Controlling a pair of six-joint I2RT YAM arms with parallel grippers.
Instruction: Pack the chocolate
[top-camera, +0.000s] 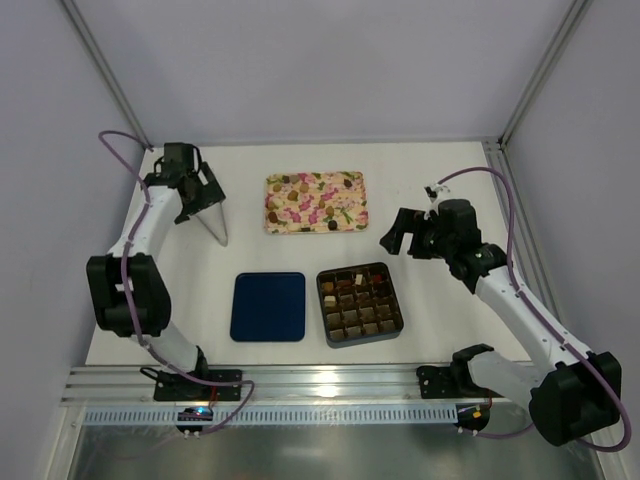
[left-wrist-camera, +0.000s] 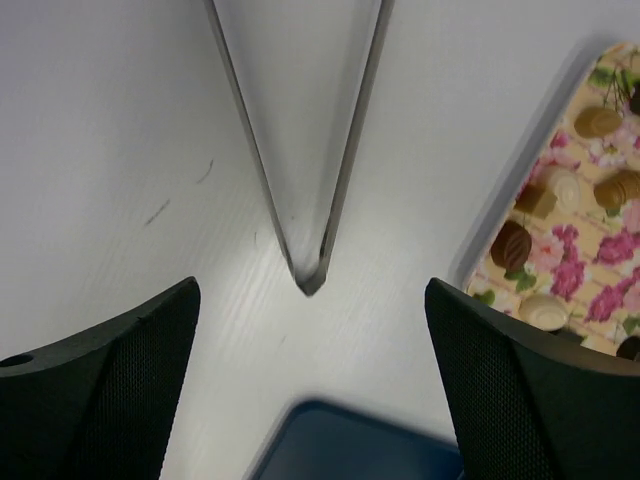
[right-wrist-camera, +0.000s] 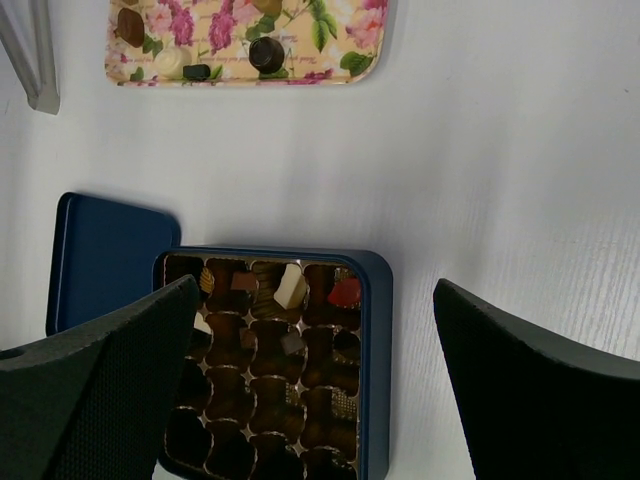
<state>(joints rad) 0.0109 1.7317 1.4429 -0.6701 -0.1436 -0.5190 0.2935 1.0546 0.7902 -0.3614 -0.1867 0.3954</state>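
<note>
On the white table (top-camera: 420, 200), the floral tray (top-camera: 268, 205) lies long axis left to right, beyond the gridded box (top-camera: 396, 300) and its blue lid (top-camera: 268, 306). Both the left end effector (top-camera: 197, 200) and the right end effector (top-camera: 403, 240) gape wide and hold nothing. Metal tongs (top-camera: 215, 225) lie under the left one. Loose chocolate (top-camera: 300, 210) sits on the tray, between the arms and seemingly nearer the right one, with more already in the box.
</note>
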